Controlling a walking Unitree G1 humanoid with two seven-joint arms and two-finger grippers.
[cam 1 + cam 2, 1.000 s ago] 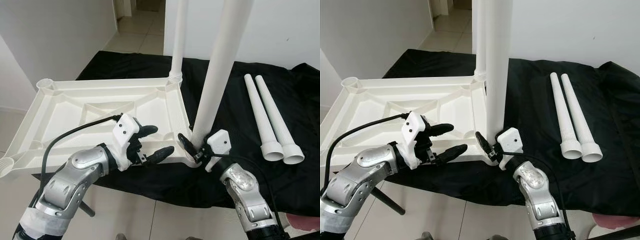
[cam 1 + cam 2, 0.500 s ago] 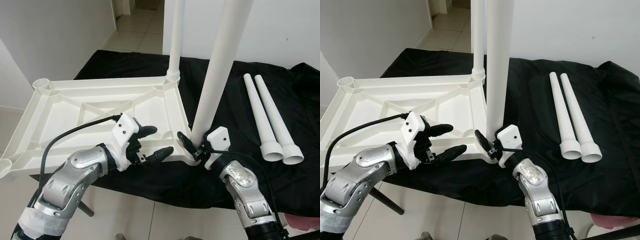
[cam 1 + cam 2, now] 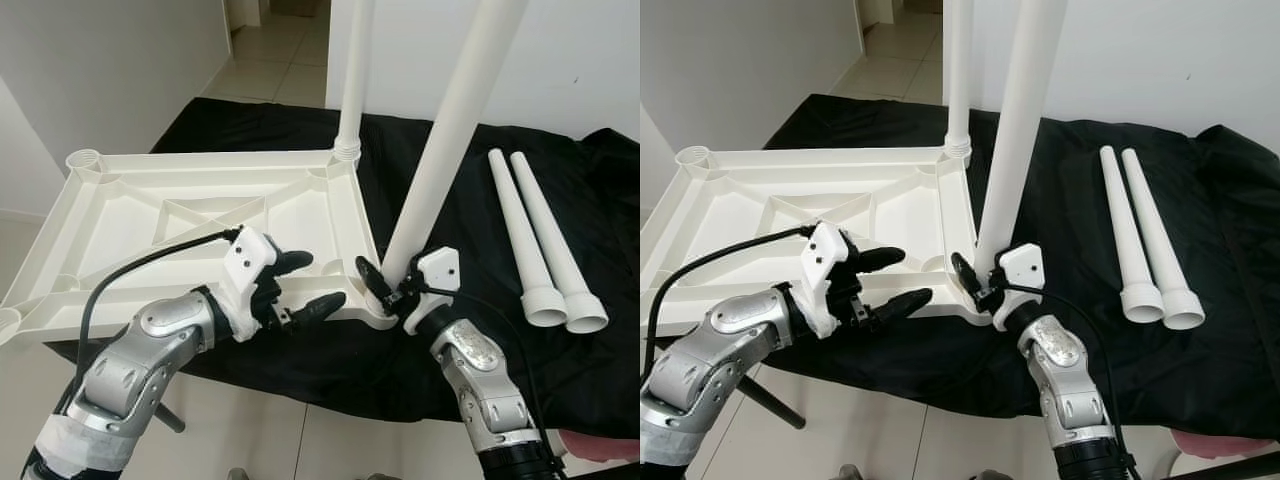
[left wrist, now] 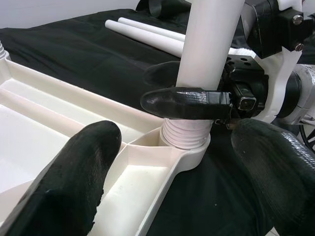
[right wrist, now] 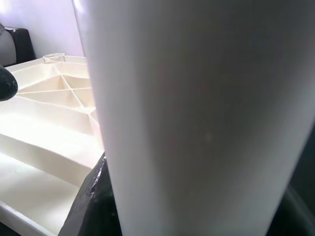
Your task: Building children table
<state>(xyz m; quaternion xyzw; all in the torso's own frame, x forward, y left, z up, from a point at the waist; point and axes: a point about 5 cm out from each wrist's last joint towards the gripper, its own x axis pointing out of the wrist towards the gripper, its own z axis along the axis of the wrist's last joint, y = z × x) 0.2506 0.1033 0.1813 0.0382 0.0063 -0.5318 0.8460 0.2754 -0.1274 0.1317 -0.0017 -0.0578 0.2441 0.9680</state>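
The two head cameras look down from above at the same white tabletop (image 3: 200, 215). Each wrist camera sits very close, and both see the near leg (image 4: 206, 54).

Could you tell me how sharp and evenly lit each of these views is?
Eye views: sharp, even daylight on the tabletop. Left wrist view: the left gripper fingers are near and soft, the near leg crisp. Right wrist view: that leg looms, featureless and soft.
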